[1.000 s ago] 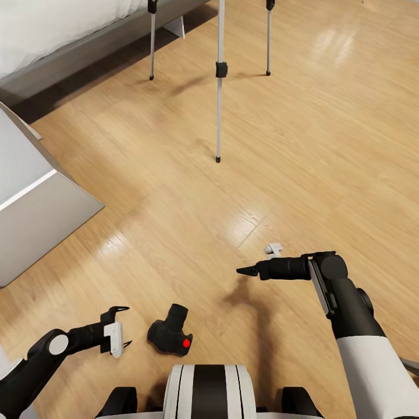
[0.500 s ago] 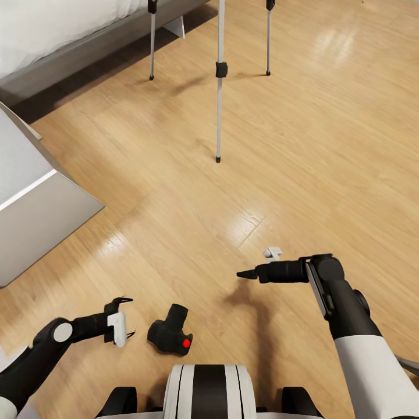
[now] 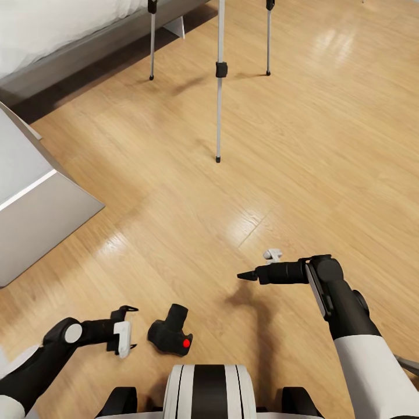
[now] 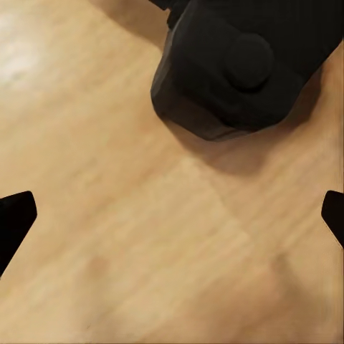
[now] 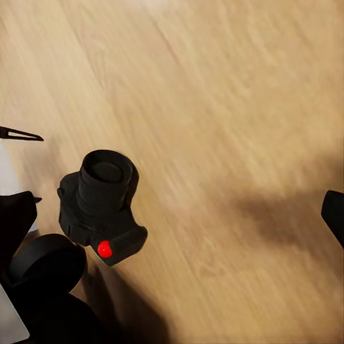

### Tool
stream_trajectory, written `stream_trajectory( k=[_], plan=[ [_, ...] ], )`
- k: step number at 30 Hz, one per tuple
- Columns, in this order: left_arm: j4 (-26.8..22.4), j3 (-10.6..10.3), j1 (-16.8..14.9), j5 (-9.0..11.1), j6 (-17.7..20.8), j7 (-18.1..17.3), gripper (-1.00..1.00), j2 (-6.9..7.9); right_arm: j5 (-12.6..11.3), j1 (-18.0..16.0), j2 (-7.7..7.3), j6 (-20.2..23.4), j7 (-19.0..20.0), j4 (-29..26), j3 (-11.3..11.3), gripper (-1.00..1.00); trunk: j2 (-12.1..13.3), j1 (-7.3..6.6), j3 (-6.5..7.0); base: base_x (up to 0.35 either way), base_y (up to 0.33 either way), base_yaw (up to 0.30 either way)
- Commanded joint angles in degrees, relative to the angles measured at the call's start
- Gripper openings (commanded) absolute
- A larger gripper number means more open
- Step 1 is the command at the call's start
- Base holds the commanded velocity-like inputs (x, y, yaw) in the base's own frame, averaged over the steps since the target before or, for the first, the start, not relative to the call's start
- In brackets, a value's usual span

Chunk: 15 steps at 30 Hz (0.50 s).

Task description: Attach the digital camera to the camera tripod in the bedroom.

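Note:
The small black digital camera (image 3: 169, 336) lies on the wood floor just ahead of my base, lens pointing up and away, red dot (image 3: 186, 343) facing me. My left gripper (image 3: 135, 327) is open a short way to its left, low over the floor and apart from it; the left wrist view has the camera (image 4: 229, 72) ahead of the spread fingertips (image 4: 14, 222). My right gripper (image 3: 240, 274) hovers open to the camera's right, higher up, and looks down on the camera (image 5: 100, 204). Three silver tripod legs (image 3: 219, 87) stand farther ahead; the tripod head is out of view.
A low grey bed (image 3: 64, 41) runs along the far left, behind one tripod leg (image 3: 152, 41). A pale grey slanted block (image 3: 35, 203) juts in from the left edge. My base's white front (image 3: 209, 390) sits right behind the camera.
My left gripper has slid to the right, closer to the camera, and its arm has dropped lower. The right gripper has barely shifted. The camera has not moved.

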Motion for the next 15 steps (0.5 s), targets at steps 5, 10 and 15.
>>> stream_trajectory(
  k=[5, 10, 15],
  plan=[
    [0.4, -0.1, -1.4, -2.0, 1.2, -1.6, 1.00, -1.59, 0.7, 0.0, 0.02, 0.2, 0.6, -0.1, -0.1, 1.00, 0.0, -0.01, -0.03, 0.000, 0.000, 0.000],
    [1.5, 0.0, -3.0, -3.6, 1.3, -3.2, 1.00, -3.20, 0.6, 0.0, -0.03, 0.2, 0.6, 0.0, -0.1, 1.00, 0.0, -0.01, -0.03, 0.000, 0.000, 0.000],
    [3.1, 0.0, -4.6, -5.2, 1.3, -4.8, 1.00, -4.82, 0.5, 0.0, -0.06, 0.2, 0.6, 0.0, -0.2, 1.00, 0.0, -0.01, -0.03, 0.000, 0.000, 0.000]
  ],
)
